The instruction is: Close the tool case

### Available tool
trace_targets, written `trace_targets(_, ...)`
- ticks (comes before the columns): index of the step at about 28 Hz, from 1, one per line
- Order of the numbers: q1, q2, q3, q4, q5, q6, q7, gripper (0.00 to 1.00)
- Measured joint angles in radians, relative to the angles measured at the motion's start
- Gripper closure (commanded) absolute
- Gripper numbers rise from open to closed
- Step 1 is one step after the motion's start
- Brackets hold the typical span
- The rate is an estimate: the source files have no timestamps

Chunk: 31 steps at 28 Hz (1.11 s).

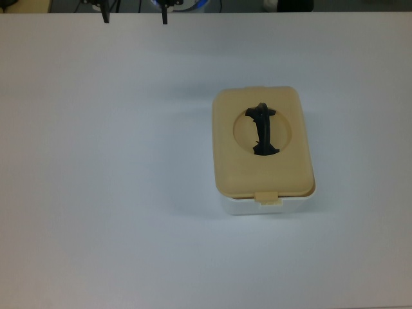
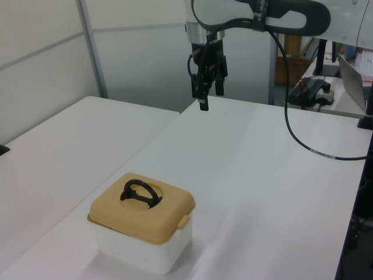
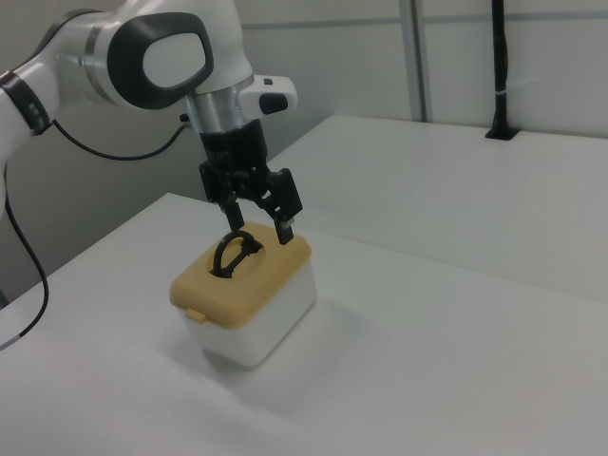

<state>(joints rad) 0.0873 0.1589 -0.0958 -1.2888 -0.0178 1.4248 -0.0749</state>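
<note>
The tool case (image 1: pixel 238 177) stands on the white table, right of centre in the top view. Its beige lid (image 2: pixel 166 213) lies flat on the white tub (image 3: pixel 261 318), and the black handle (image 1: pixel 262 131) stands up in the round recess. A latch tab (image 1: pixel 268 198) shows at the near end. My gripper (image 2: pixel 210 98) hangs high over the far part of the table, well apart from the case, open and holding nothing. In the top view only its fingertips (image 1: pixel 105 16) show at the upper edge. In the right view the gripper (image 3: pixel 260 237) overlaps the case's lid.
A black cable (image 2: pixel 303 146) loops from the arm down over the table at the left view's right. A power strip (image 2: pixel 312 90) and a laptop (image 2: pixel 355 76) sit beyond the far right edge. A black post (image 3: pixel 499 66) stands at the right view's back.
</note>
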Motion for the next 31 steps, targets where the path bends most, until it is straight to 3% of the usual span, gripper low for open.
trace_targets(31, -0.022, 0.009, -0.02, -0.009, 0.0, 0.0, -0.034, 0.0)
